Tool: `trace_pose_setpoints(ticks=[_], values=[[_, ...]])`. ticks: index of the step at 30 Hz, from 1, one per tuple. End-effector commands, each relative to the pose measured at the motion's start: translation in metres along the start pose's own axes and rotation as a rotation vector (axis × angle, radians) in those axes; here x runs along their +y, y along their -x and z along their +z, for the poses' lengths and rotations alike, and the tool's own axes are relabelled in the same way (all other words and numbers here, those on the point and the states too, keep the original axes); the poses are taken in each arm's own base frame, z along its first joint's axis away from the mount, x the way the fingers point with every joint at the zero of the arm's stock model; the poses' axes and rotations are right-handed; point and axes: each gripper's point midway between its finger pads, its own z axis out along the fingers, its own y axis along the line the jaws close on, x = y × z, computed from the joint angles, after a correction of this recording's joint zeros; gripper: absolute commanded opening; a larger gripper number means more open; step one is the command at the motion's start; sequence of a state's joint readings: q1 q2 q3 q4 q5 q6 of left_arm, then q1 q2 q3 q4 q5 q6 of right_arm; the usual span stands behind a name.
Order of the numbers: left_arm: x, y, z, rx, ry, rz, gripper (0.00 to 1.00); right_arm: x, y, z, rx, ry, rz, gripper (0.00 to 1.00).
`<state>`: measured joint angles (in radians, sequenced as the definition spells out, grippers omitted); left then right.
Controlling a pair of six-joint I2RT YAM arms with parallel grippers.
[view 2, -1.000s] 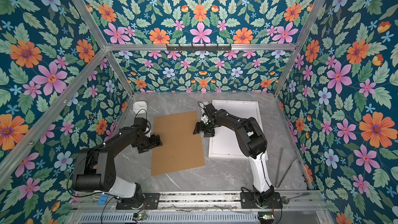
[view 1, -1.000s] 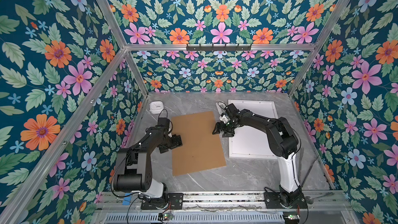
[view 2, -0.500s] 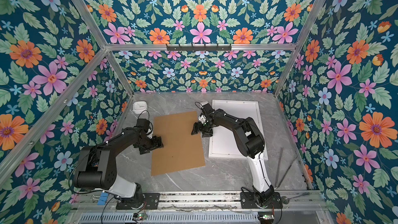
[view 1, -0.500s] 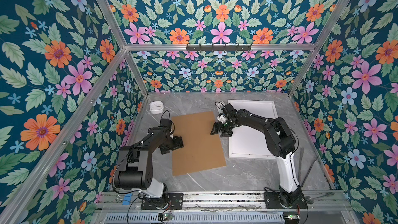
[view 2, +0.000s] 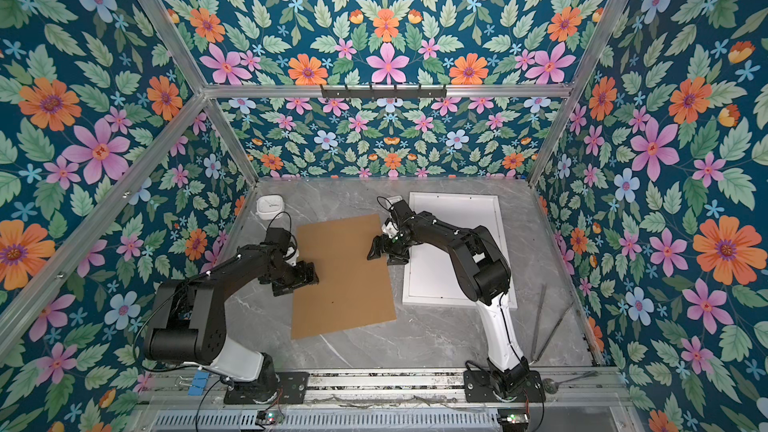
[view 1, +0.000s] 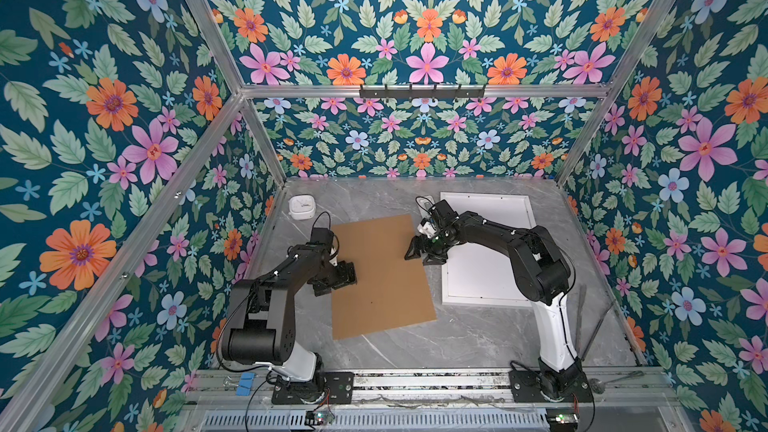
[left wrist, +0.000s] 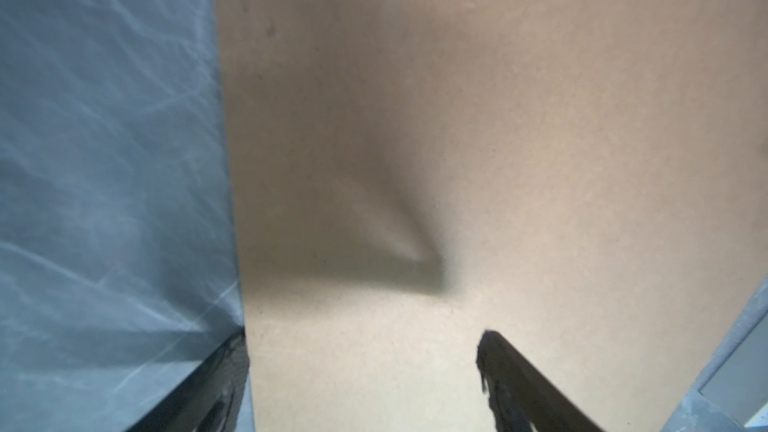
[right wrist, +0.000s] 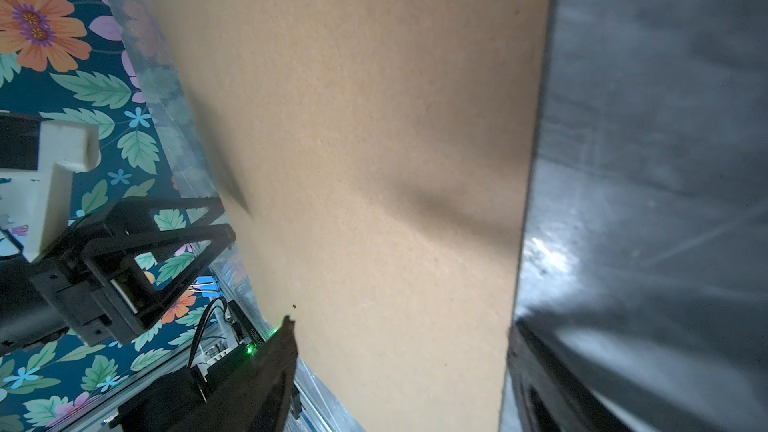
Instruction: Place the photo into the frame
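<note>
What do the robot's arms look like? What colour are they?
The left arm and right arm are chunky black jointed tubes, each with a white bottom section. Thin black cables loop near the wrists. The left gripper and right gripper are black with two flat fingers.

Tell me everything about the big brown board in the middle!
The brown board is a large, thin, plain rectangle that looks like fibreboard or cardboard, matt, with a tiny dark speck. It lies flat on the grey marbled table, turned slightly askew. The open left tool straddles its left edge, and the open right tool straddles its right edge near the far corner. Whether they touch it is unclear. The white frame lies beside it, apart.
</note>
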<state>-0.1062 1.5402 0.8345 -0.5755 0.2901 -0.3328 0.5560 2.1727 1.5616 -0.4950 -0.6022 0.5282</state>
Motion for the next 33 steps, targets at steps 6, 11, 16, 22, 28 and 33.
trace_pose_setpoints(ticks=[6, 11, 16, 22, 28, 33], values=[[-0.045, 0.006, -0.015, 0.006, -0.227, 0.048, 0.89, -0.029, -0.016, 0.008, 0.043, -0.092, 0.073, 0.8], [-0.054, 0.01, -0.022, -0.006, -0.269, 0.05, 0.89, -0.031, -0.015, 0.006, 0.039, -0.076, 0.085, 0.8], [-0.059, 0.009, -0.03, -0.012, -0.289, 0.053, 0.89, -0.03, -0.012, 0.003, 0.033, -0.028, 0.102, 0.8], [-0.066, 0.01, -0.043, -0.026, -0.324, 0.062, 0.89, -0.033, -0.01, 0.002, 0.029, 0.002, 0.11, 0.8], [-0.076, 0.013, -0.06, -0.049, -0.368, 0.072, 0.89, -0.037, -0.008, 0.001, 0.024, 0.026, 0.122, 0.8], [-0.084, 0.016, -0.074, -0.068, -0.403, 0.082, 0.89, -0.038, -0.006, 0.001, 0.009, 0.043, 0.122, 0.8]])
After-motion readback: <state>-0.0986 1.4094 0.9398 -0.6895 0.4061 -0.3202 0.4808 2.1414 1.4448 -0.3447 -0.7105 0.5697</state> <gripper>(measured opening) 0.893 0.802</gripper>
